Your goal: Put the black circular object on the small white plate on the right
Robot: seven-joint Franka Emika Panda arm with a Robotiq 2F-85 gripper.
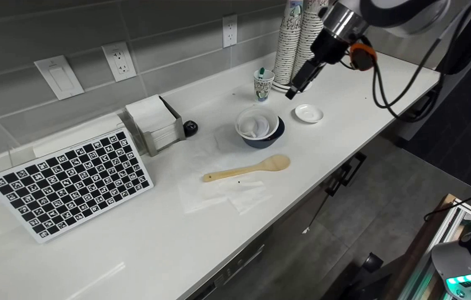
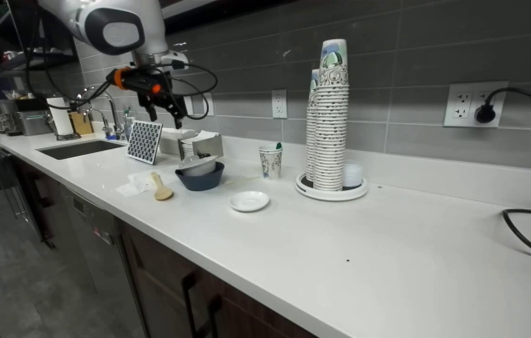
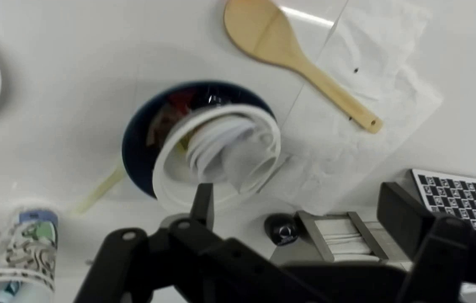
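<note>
Grey tiled wall (image 1: 177,43) backs a white countertop (image 1: 156,237). Left of centre in an exterior view sits the black circular object (image 1: 190,128), just beside the end of the metal napkin holder (image 3: 314,237); whether they touch I can't tell. Its glossy, rounded surface suggests something light, hard and slightly slippery, hardly fragile but apt to squirt away from a high pinch. I'd take it low, around its widest part, on sides clear of the holder. In the wrist view it appears lower centre, framed by the gripper (image 3: 299,195), whose fingers (image 3: 204,205) are spread wide, holding nothing, well above the counter. At mid-frame in the exterior view a white bowl (image 3: 174,167) leans inside a navy bowl (image 1: 262,143), with a wooden spoon (image 1: 262,166) below. Right of them lies the small white plate (image 1: 309,113), and patterned paper cups (image 1: 287,50) tower toward the upper edge.
</note>
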